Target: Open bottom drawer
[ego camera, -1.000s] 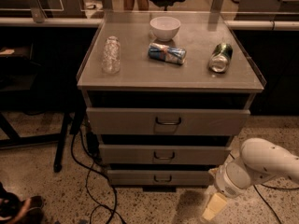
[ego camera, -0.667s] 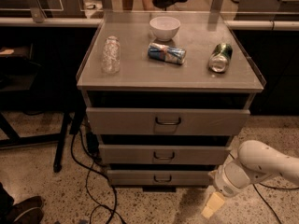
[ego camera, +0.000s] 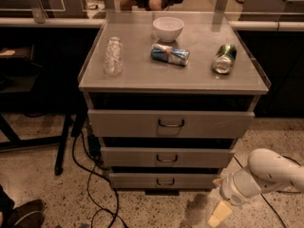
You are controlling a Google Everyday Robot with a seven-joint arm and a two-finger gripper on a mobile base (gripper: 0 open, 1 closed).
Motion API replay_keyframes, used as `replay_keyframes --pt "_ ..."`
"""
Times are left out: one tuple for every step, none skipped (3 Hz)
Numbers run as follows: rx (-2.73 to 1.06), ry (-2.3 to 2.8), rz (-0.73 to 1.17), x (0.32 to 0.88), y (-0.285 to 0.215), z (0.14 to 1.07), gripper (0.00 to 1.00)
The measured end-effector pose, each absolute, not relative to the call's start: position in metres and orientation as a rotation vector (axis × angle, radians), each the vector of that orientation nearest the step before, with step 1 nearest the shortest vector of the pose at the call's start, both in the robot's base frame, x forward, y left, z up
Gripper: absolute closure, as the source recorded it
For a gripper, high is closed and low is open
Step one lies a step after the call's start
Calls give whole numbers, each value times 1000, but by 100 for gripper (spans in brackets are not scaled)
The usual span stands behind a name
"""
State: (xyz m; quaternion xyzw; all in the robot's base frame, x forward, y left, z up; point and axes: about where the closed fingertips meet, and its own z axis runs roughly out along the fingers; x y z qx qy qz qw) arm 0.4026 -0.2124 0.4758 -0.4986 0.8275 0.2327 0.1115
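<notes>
Camera view looks down on a grey drawer cabinet (ego camera: 142,80) standing on a speckled floor. Far left of the cabinet, at floor level, lies a dark shoe (ego camera: 23,213). Black cables (ego camera: 88,182) trail over the floor beside the cabinet's lower left corner.

On the cabinet's top, nearest its left edge, stands a clear plastic bottle (ego camera: 113,56). At the back of the top, around the middle, sits a white bowl (ego camera: 168,28). Just in front of the bowl a blue can (ego camera: 170,54) lies on its side. Toward the top's right edge a green can (ego camera: 224,58) also lies on its side.

Below the top are three grey fronts, each with a small dark handle. The bottom drawer (ego camera: 137,180) is the lowest of them, just above the floor. Its handle (ego camera: 165,181) is in the middle of the front. It seems pushed in, though the steep angle makes that hard to judge.

The white arm (ego camera: 270,172) comes in low from the right of the cabinet. The gripper (ego camera: 220,208) hangs near the floor, just off the cabinet's lower right corner. It is close to the bottom drawer's right end, apart from the handle. The gripper is open; nothing is seen in its grasp.
</notes>
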Motion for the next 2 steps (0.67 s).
replay_keyframes --pt "-1418 2430 821 395 -217 439 0" --pt "-1394 2419 945 395 -209 388 0"
